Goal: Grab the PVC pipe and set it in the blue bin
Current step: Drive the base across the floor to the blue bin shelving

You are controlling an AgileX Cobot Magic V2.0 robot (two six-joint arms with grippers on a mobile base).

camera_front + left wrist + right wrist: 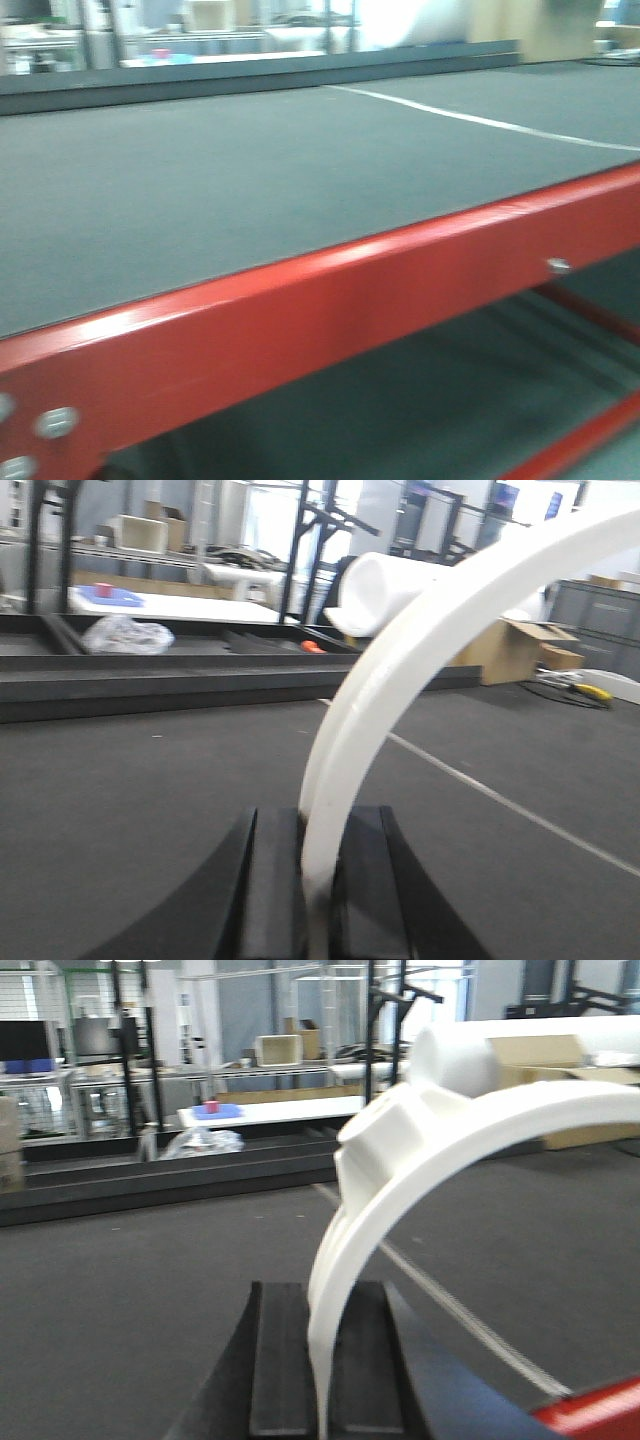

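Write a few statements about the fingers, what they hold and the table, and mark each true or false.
1. The left fingers are shut on a white curved strip. True.
2. A blue bin stands on the dark mat in the front view. False: no bin shows there.
3. The table's front rail is red. True.
4. The right fingers are empty. False: a white moulded arc sits between them.
5. A yellow line crosses the mat. False: the line is white.
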